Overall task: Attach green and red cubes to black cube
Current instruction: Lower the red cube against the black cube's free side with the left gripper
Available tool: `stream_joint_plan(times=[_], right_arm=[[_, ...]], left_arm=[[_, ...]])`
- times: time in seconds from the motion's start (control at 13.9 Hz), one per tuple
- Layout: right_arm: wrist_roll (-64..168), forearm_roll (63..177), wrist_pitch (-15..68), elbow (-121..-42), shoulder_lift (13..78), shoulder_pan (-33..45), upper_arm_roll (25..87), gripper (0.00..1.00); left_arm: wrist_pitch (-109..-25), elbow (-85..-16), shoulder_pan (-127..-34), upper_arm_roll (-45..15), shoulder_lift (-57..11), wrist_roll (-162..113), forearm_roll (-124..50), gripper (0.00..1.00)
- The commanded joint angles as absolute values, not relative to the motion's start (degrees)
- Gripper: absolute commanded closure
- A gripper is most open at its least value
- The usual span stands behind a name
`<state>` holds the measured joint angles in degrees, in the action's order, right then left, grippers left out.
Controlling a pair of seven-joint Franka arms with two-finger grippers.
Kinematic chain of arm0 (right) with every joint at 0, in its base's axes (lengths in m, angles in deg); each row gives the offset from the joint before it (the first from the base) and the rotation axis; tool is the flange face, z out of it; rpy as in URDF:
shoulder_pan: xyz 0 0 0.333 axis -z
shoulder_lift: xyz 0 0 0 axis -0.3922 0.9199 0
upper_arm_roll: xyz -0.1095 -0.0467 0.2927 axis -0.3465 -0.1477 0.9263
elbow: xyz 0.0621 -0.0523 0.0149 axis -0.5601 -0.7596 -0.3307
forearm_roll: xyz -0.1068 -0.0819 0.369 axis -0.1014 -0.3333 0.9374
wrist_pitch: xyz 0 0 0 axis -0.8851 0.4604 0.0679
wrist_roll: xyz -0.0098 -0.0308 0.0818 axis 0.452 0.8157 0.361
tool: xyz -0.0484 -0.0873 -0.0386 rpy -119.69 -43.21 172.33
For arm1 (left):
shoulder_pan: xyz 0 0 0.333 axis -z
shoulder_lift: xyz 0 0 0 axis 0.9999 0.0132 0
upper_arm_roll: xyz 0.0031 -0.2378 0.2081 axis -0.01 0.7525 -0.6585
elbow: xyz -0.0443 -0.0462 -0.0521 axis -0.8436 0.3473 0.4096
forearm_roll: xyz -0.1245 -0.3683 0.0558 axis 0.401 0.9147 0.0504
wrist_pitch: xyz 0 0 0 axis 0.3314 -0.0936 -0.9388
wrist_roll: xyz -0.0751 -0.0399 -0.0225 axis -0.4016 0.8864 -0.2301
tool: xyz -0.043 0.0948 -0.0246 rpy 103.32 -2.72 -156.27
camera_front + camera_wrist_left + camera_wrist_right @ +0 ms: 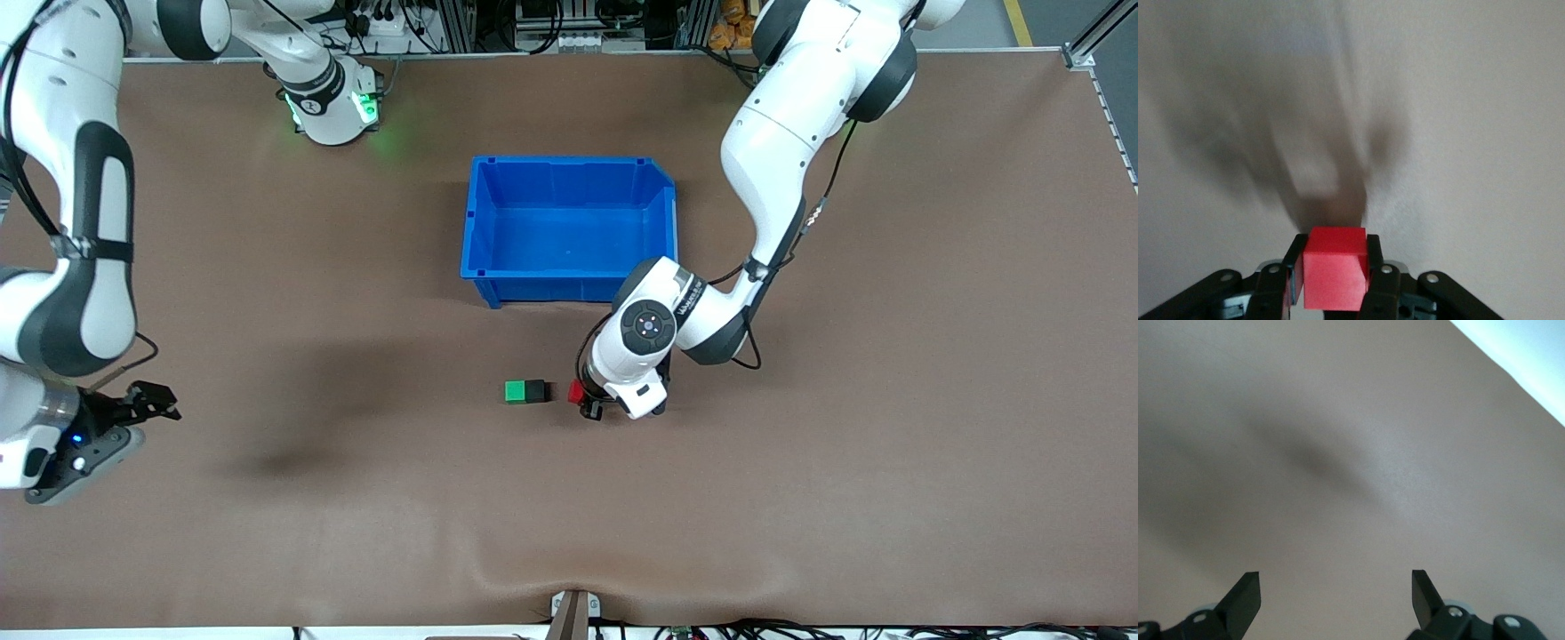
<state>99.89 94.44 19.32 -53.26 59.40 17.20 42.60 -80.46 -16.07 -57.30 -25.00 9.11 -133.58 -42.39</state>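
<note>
The green cube [514, 391] sits on the brown table, joined side by side with the black cube [534, 390], nearer the front camera than the blue bin. My left gripper [587, 400] is shut on the red cube [576, 391] [1335, 275], just beside the black cube toward the left arm's end, with a small gap between red and black. In the left wrist view the red cube fills the space between the two fingers [1295, 267]. My right gripper [151, 400] [1335, 595] hangs open and empty over the right arm's end of the table, where that arm is moving.
An empty blue bin [569, 169] stands in the middle of the table, farther from the front camera than the cubes. The left arm's forearm [711, 307] passes beside the bin's corner. Bare brown table surrounds the cubes.
</note>
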Motion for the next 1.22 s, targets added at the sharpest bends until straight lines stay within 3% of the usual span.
stream_joint_plan(times=[0.0, 0.29, 0.79, 1.15], right_arm=[[101.6, 94.9, 16.4, -54.6, 57.1, 18.2, 43.5, 0.0], [101.9, 94.9, 11.4, -54.6, 56.1, 18.5, 43.5, 0.0], [101.8, 94.9, 11.4, -54.7, 56.0, 19.3, 43.5, 0.0], [101.7, 95.0, 11.5, -54.8, 56.1, 19.8, 43.5, 0.0]], left_arm=[[-81.5, -12.0, -55.9, -25.9, 11.9, -137.2, -41.4, 1.0], [-83.8, -11.9, -55.8, -25.9, 12.7, -141.0, -41.4, 1.0], [-87.6, -11.8, -54.6, -26.1, 14.3, -141.4, -38.5, 1.0], [-85.6, -12.1, -54.4, -27.4, 13.9, -141.4, -38.6, 1.0]])
